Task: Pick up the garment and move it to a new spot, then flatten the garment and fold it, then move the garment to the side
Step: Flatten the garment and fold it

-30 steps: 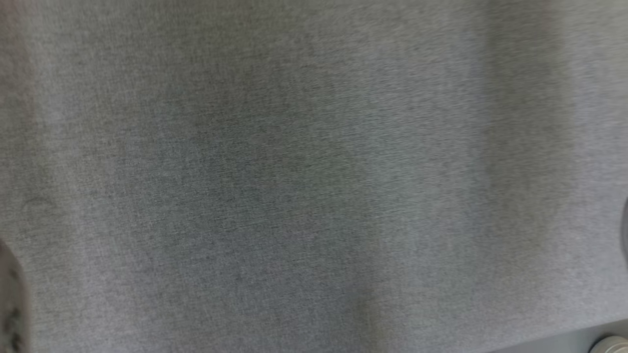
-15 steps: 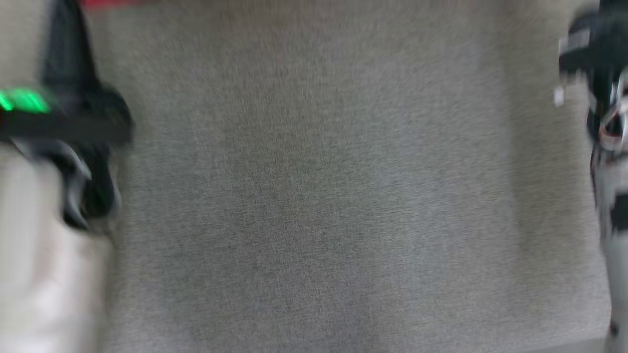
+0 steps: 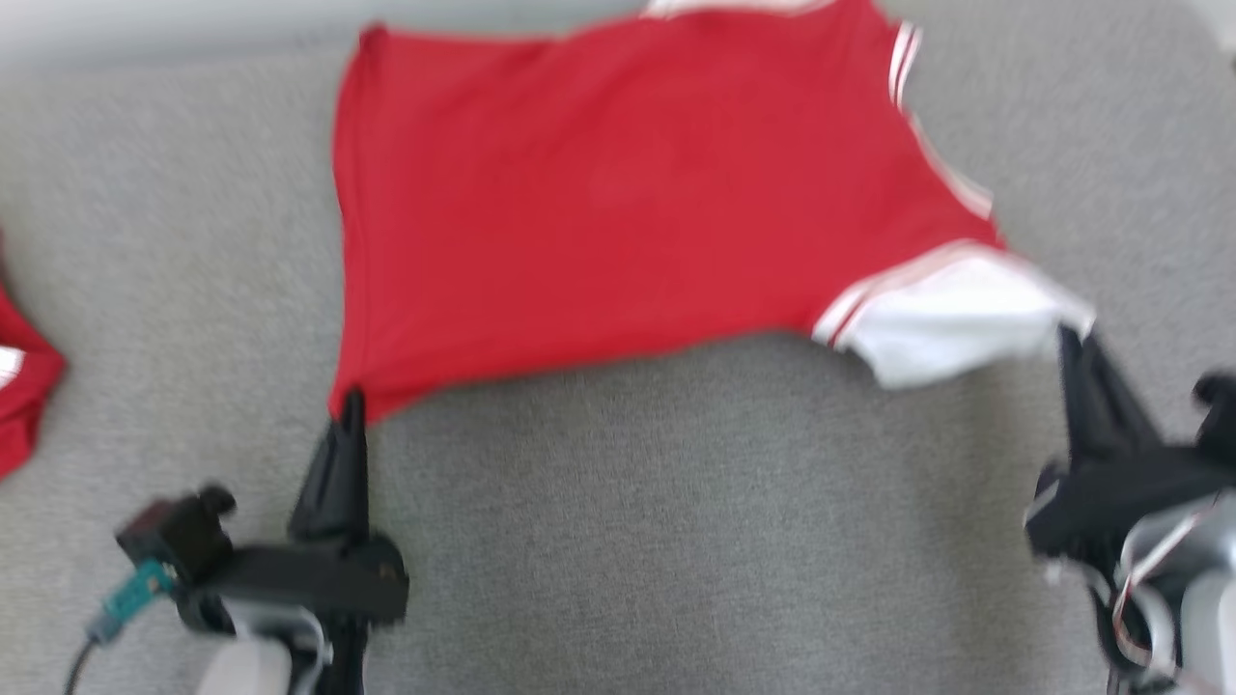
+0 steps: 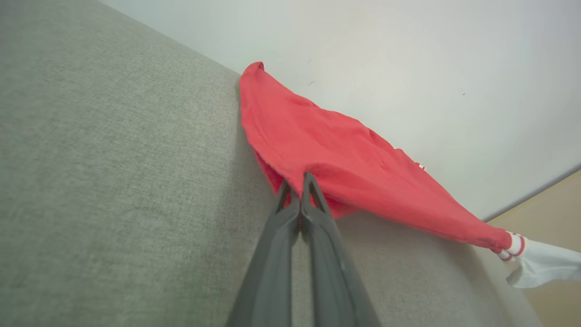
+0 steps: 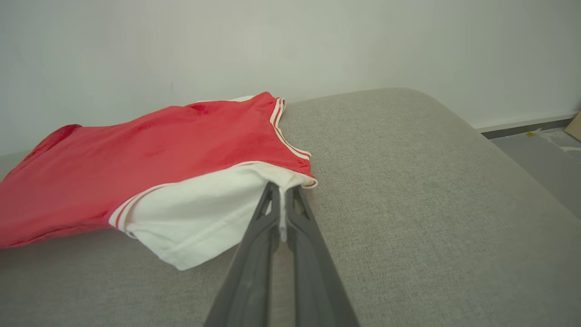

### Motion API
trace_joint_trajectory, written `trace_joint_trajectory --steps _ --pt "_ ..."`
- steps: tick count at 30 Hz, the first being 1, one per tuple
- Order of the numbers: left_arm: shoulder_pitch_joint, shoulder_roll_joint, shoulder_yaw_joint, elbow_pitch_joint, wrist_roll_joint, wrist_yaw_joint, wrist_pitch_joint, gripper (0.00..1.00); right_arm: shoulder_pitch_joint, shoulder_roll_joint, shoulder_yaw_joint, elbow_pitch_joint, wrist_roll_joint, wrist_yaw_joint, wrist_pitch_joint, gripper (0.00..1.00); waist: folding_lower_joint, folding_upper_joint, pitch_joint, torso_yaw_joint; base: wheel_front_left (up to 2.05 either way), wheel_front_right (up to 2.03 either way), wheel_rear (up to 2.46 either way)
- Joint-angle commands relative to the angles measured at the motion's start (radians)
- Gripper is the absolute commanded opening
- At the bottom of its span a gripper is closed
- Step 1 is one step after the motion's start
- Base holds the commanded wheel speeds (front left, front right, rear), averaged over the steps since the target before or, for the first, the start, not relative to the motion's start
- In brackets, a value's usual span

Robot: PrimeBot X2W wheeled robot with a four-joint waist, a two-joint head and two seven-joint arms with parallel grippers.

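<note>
The garment (image 3: 618,193) is a red shirt with white sleeves and striped trim, stretched out over a grey fabric surface (image 3: 676,541). My left gripper (image 3: 350,401) is shut on its near left corner, and the left wrist view shows that gripper (image 4: 297,181) pinching the red hem (image 4: 313,177). My right gripper (image 3: 1067,338) is shut on the white sleeve (image 3: 956,328) at the near right; in the right wrist view this gripper (image 5: 281,188) nips the sleeve edge (image 5: 204,213). The garment (image 5: 150,150) sags between the two grips.
Another piece of red cloth (image 3: 19,386) lies at the left edge of the grey surface. A pale wall (image 5: 290,41) stands behind it. The surface's rounded right end drops to a floor (image 5: 544,154). Bare grey fabric spreads in front of the garment.
The head camera has swung: earlier it saw blurred grey fabric, then the arms' edges; now the red garment and both grippers are in the picture.
</note>
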Motion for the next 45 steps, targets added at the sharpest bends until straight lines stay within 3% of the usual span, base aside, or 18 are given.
trace_joint_trajectory --steps 1,13,21,31,38,45 --pt "0.039 0.001 0.000 0.004 0.014 0.001 0.000 0.00 0.048 0.008 -0.005 -0.017 -0.019 -0.002 0.021 0.00 0.0005 0.0003 -0.123 0.014 0.00 0.00 0.00" --pt "0.232 -0.017 -0.017 0.080 0.044 0.021 0.008 0.00 0.281 0.050 -0.064 -0.042 -0.110 -0.002 0.190 0.00 0.0005 0.0003 -0.251 0.017 0.00 0.00 0.00" --pt "0.315 0.002 -0.051 0.108 0.044 0.024 0.069 0.00 0.365 0.051 -0.090 -0.048 -0.097 -0.002 0.268 0.00 0.0005 0.0003 -0.293 0.023 0.00 0.00 0.00" --pt "0.400 0.040 -0.086 0.039 0.058 0.072 0.184 0.00 0.454 0.051 -0.093 -0.115 -0.094 -0.002 0.406 0.00 0.0005 0.0003 -0.313 0.016 0.00 0.00 0.00" --pt "0.389 0.037 -0.094 -0.069 0.038 0.086 0.230 0.00 0.394 0.051 -0.078 -0.158 -0.098 -0.002 0.380 0.00 0.0005 0.0003 -0.300 0.012 0.00 0.00 0.00" --pt "0.278 0.019 -0.100 -0.077 0.022 0.101 0.292 0.00 0.245 0.014 -0.001 -0.060 -0.099 -0.002 0.400 0.00 0.0005 0.0003 -0.268 0.022 0.00 0.00 0.00"
